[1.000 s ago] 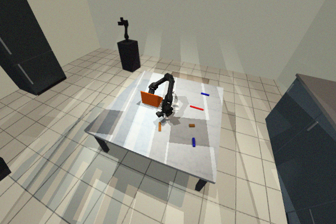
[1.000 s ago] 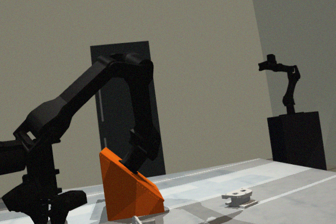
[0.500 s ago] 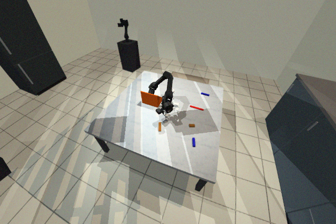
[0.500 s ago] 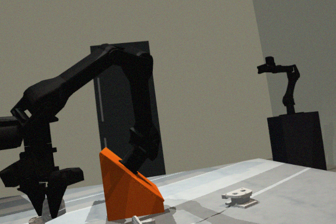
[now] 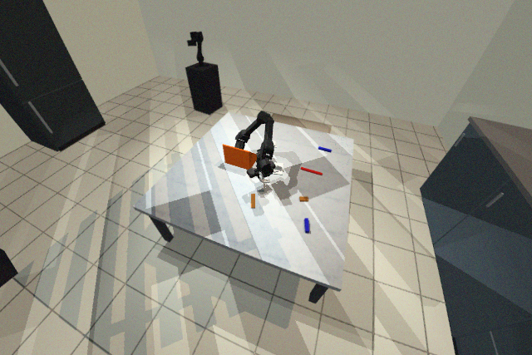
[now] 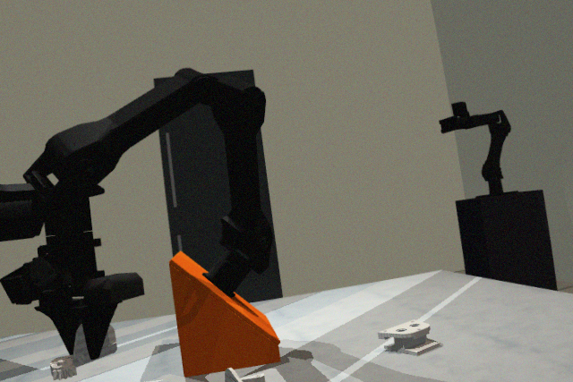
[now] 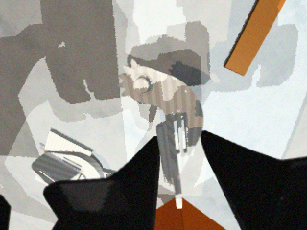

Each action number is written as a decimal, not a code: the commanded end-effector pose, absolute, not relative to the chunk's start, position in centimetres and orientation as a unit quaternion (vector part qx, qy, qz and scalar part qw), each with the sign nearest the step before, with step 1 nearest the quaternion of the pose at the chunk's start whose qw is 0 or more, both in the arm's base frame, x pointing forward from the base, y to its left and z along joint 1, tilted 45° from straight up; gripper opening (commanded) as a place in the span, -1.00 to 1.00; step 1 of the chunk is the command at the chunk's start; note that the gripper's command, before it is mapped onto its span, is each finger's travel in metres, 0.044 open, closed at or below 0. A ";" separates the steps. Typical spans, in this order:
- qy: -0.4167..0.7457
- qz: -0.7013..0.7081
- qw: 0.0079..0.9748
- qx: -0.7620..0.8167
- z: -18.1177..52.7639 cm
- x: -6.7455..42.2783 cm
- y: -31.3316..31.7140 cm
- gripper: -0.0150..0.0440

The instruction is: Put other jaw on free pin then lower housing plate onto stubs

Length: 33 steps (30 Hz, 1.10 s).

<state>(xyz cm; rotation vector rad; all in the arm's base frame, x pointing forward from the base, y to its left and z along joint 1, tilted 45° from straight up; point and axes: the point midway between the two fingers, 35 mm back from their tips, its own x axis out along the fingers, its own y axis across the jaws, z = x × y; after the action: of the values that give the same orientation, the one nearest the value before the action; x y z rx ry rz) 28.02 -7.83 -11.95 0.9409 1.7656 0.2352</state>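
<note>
My gripper [image 6: 83, 353] [image 7: 178, 138] is shut on a pale jaw [image 6: 63, 367] [image 7: 165, 91], fingers pointing down. The jaw's curved body runs from between the fingertips to its toothed round end with a pin hole, which sticks out beyond them. Its shadow falls on the table. A pale part with a ribbed pad and curved arm [image 7: 72, 163] lies to the left in the wrist view, partly hidden by the finger. A pale plate with two holes [image 6: 404, 329] sits on a grey block and thin base at the right in the exterior view. The pins cannot be made out.
An orange wedge mount [image 5: 238, 156] [image 6: 222, 335] stands by the arm's base. On the table [image 5: 274, 252] are an orange bar [image 5: 253, 200] [image 7: 249, 45], a small orange block [image 5: 303, 199], a red bar [image 5: 311, 170] and two blue bars [image 5: 324, 149] [image 5: 307, 225].
</note>
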 end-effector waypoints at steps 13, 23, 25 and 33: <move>0.742 -0.080 0.430 0.509 -7.7 27.7 -5.0 -0.04; 0.721 -0.193 0.348 0.568 -5.4 27.0 -3.2 -0.04; 0.715 -0.215 0.330 0.578 -4.9 26.8 -2.8 -0.04; 0.683 -0.300 0.257 0.614 -3.3 26.0 -1.3 -0.04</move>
<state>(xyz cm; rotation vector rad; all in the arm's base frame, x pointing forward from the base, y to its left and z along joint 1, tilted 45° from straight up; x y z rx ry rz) 26.30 -1.99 -4.18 1.6008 1.8658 -0.7106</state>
